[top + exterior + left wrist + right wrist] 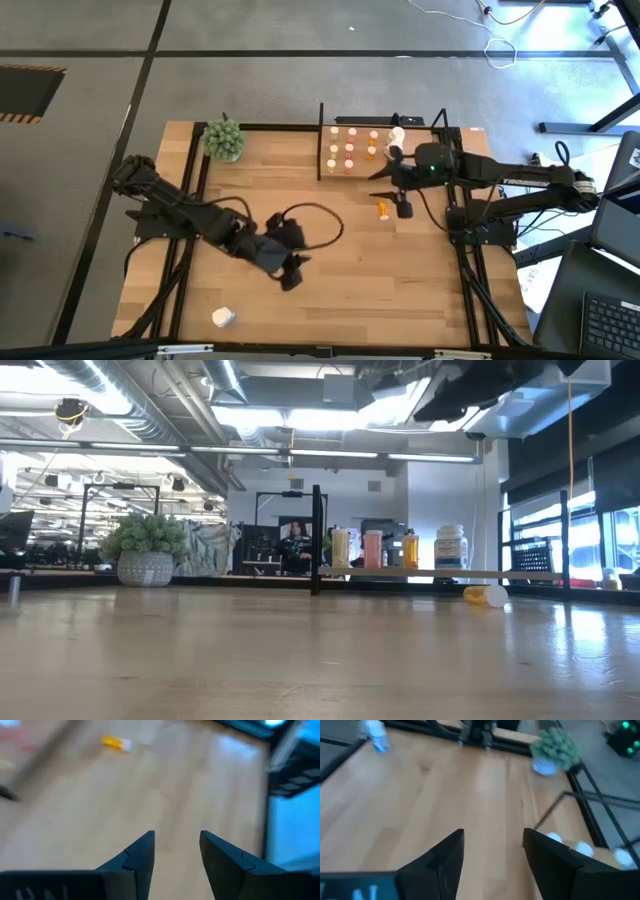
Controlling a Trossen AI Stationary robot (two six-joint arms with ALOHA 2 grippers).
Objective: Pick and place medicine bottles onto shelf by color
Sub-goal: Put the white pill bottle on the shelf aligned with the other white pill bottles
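Lying on its side on the bare table just in front of the shelf (pixel 390 150), an orange bottle (pixel 384 209) is the piece to fetch. White-topped bottles (pixel 349 149) already stand upright on the shelf board. Right gripper (pixel 403 207) hovers right beside the orange bottle, fingers parted and empty. A good pick means lowering squarely so the fingers straddle the barrel, closing gently since it could roll. Left gripper (pixel 290 276) moves over mid-table, parted and empty, and a white bottle (pixel 223 318) lies near the table's front edge.
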